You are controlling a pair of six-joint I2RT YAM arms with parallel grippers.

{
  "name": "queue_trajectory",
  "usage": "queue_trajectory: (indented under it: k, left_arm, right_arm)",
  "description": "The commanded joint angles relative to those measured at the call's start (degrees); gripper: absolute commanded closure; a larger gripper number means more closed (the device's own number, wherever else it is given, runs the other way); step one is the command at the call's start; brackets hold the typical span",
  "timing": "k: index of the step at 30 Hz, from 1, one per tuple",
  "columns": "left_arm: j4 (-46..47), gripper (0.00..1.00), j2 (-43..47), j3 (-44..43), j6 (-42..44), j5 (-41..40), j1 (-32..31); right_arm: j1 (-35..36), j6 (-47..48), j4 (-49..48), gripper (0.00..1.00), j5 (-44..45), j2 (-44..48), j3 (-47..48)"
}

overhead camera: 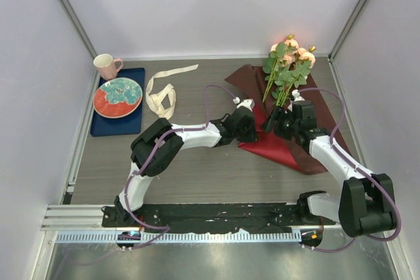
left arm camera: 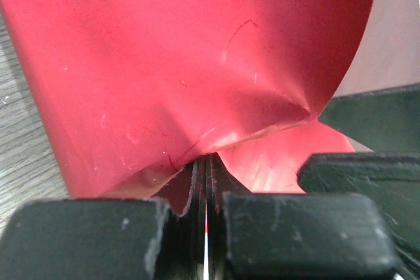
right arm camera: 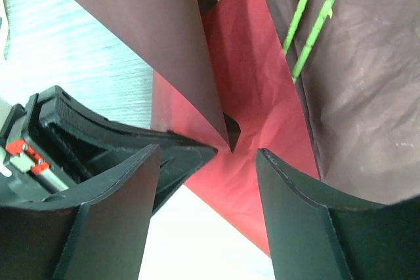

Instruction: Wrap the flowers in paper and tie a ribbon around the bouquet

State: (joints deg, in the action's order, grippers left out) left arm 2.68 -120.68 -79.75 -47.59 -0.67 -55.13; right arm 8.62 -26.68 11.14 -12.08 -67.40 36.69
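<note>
Two jaws of our left gripper (left arm camera: 207, 185) clamp the thin deep-red paper sheet (overhead camera: 292, 155); our right gripper (right arm camera: 236, 155) gapes beside its fold. We see pale pink-peach roses (overhead camera: 289, 57) lying on it, far right.

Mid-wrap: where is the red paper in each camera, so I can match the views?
Top external: the paper lies right of centre, under the flowers.
Left wrist: it fills most of the frame, pinched in the shut left hand.
Right wrist: centre and right, beyond the open right hand.
Shared landmark: the left hand gripping the paper's fold, seen in all three.
</note>
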Motion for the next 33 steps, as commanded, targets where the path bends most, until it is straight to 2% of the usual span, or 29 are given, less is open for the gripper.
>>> queue_trajectory:
  k: [1,5,8,10,13,14,16,18,19,21,22,25,30,33]
  left_arm:
    - [1.8,1.0,1.06,-0.15,-0.48,0.49,-0.32]
    - [1.89,1.0,0.89,-0.24,-0.57,2.07,-0.32]
    - [1.72,1.0,0.8,-0.5,-0.4,2.07,-0.32]
    - [1.54,1.0,0.62,-0.59,-0.22,2.16,-0.32]
    - [1.19,1.0,0.45,-0.85,0.13,2.77,-0.32]
    - [1.02,1.0,0.62,-1.02,0.31,3.21,-0.32]
    - [0.23,0.98,0.8,-1.38,0.4,5.13,-0.15]
    - [0.31,0.89,1.32,-1.2,0.48,6.72,0.2]
    - [0.31,0.77,2.28,-0.94,0.57,7.69,0.46]
    - [2.23,0.66,3.69,0.72,-0.13,10.94,1.08]
    - [3.46,0.57,5.27,1.69,-0.48,12.17,1.95]
    - [7.86,0.48,8.26,5.55,-3.11,15.95,4.15]
    - [13.3,0.5,12.23,11.1,-6.89,18.5,8.2]
    - [14.28,0.63,9.08,9.79,-7.6,20.96,9.43]
  right_arm:
    - [0.17,0.49,-7.61,0.33,-1.72,-4.31,3.47]
    - [0.08,-1.36,-13.06,0.33,0.2,-10.64,7.68]
    - [0.17,-1.36,-12.2,0.39,3.98,-14.34,12.25]
    - [0.08,-1.1,-11.58,0.47,6.97,-15.91,14.11]
    - [-0.45,-0.66,-8.16,0.74,9.96,-18.37,17.54]
    - [-0.71,-0.66,-7.28,0.86,10.23,-18.73,18.15]
    - [-1.59,-0.66,-7.01,0.92,10.93,-19.26,18.07]
    - [-2.64,-0.66,-6.65,0.94,11.9,-19.27,17.19]
    - [-3.17,-0.66,-6.57,0.95,11.73,-19.26,16.93]
    - [-4.14,-0.83,-6.74,0.96,10.76,-19.79,16.31]
    - [-4.92,-0.92,-6.74,0.96,10.06,-20.14,16.4]
    - [-5.63,-1.45,-7.0,0.96,6.98,-21.28,16.14]
    - [-5.72,-2.15,-8.06,0.92,3.82,-21.9,16.31]
    - [-5.81,-2.33,-7.89,0.92,4.51,-21.99,16.49]
